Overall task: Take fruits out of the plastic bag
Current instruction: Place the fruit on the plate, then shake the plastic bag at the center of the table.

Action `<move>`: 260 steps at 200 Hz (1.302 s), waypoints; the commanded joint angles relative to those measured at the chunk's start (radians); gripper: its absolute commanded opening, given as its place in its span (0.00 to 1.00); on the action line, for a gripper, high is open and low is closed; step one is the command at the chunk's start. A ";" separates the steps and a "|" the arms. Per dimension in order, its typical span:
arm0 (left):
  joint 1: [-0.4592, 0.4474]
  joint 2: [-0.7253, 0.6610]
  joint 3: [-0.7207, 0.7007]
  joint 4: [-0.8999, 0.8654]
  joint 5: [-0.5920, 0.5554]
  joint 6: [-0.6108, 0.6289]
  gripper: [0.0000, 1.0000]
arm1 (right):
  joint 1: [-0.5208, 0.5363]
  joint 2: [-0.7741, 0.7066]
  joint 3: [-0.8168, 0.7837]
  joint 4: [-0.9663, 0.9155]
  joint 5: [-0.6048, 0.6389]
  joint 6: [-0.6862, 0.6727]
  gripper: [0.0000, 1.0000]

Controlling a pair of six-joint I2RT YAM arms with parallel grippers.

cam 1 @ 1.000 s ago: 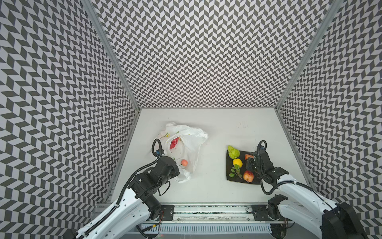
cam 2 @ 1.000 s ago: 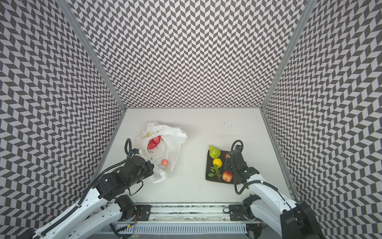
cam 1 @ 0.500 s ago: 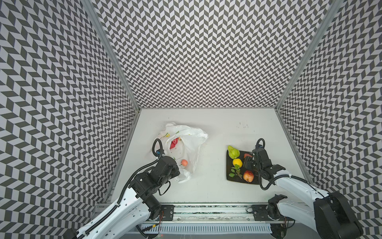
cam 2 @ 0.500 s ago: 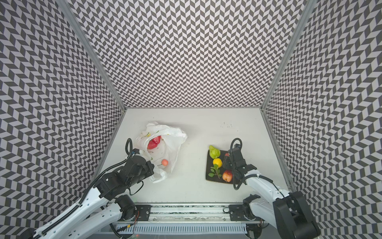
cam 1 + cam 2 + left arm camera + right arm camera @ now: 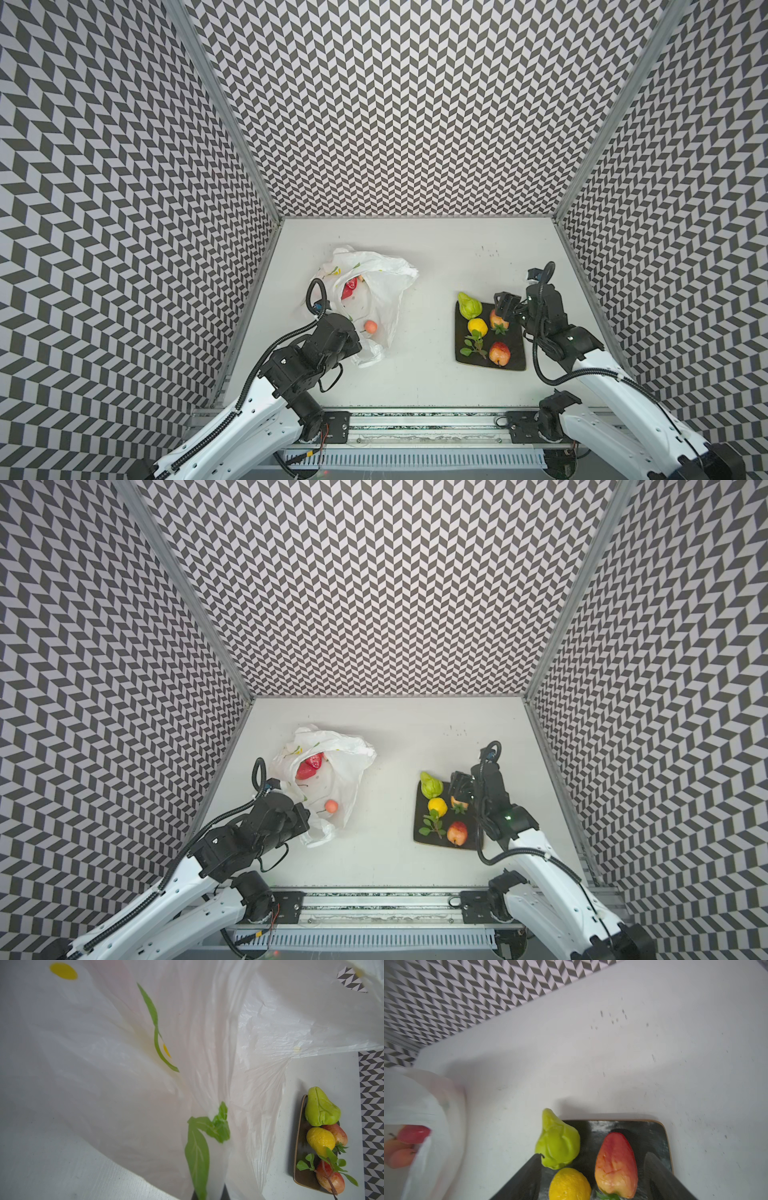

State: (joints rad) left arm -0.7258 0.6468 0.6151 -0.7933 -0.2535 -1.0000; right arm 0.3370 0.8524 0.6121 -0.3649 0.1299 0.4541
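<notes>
The plastic bag [image 5: 374, 286] lies crumpled on the left of the table [image 5: 415, 386], and my left gripper [image 5: 353, 337] is clenched on its near edge. Well apart to the right, the dark plate [image 5: 515, 353] already carries several fruits. My right gripper [image 5: 592, 1156] has risen, released, well above the red-orange fruit [image 5: 616, 1165], pressing neither side, so I judge this a drop-off. A red piece [image 5: 350, 286] and a small peach [image 5: 370, 326] lie at the bag. Next I must reach its mouth.

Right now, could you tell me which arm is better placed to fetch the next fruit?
Right. The right gripper is open and empty over the plate; the left gripper is shut on the edge of the plastic bag.
</notes>
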 commanded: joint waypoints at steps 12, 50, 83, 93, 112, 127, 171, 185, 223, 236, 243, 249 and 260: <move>0.002 0.002 -0.011 0.014 -0.020 -0.003 0.00 | 0.022 0.027 0.092 0.067 -0.205 -0.089 0.68; 0.003 0.014 -0.012 0.015 -0.014 -0.002 0.00 | 0.306 0.143 0.162 0.233 -0.195 -0.143 0.64; 0.002 0.015 -0.018 0.016 -0.010 -0.012 0.00 | 0.512 0.359 0.268 0.357 -0.178 -0.191 0.62; 0.002 0.014 -0.019 0.014 -0.010 -0.015 0.00 | 0.556 0.432 0.309 0.387 -0.186 -0.212 0.62; 0.002 0.023 -0.019 0.015 -0.013 -0.017 0.00 | 0.607 0.576 0.377 0.457 -0.198 -0.206 0.61; 0.004 0.033 -0.013 0.008 -0.019 -0.016 0.00 | 0.629 0.679 0.435 0.494 -0.196 -0.180 0.60; 0.002 0.044 0.000 -0.009 -0.033 -0.018 0.00 | 0.648 0.983 0.616 0.514 -0.180 -0.085 0.55; 0.003 0.047 0.004 -0.011 -0.037 -0.020 0.00 | 0.651 1.039 0.633 0.568 -0.153 -0.053 0.54; 0.002 0.048 0.017 -0.010 -0.042 -0.020 0.00 | 0.672 1.122 0.603 0.770 -0.137 -0.097 0.52; 0.004 0.047 0.026 -0.012 -0.046 -0.012 0.00 | 0.681 1.128 0.576 0.830 -0.138 -0.207 0.53; 0.005 0.045 0.033 -0.014 -0.047 -0.002 0.00 | 0.683 1.131 0.564 0.848 -0.136 -0.277 0.53; 0.004 0.044 0.039 -0.015 -0.049 0.005 0.00 | 0.683 1.131 0.551 0.860 -0.128 -0.330 0.53; 0.003 0.042 0.052 -0.023 -0.053 0.016 0.00 | 0.681 1.132 0.532 0.870 -0.093 -0.436 0.54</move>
State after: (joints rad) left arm -0.7258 0.6937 0.6128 -0.7914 -0.2657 -1.0069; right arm 1.0073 1.9774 1.1812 0.3443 -0.0174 0.2558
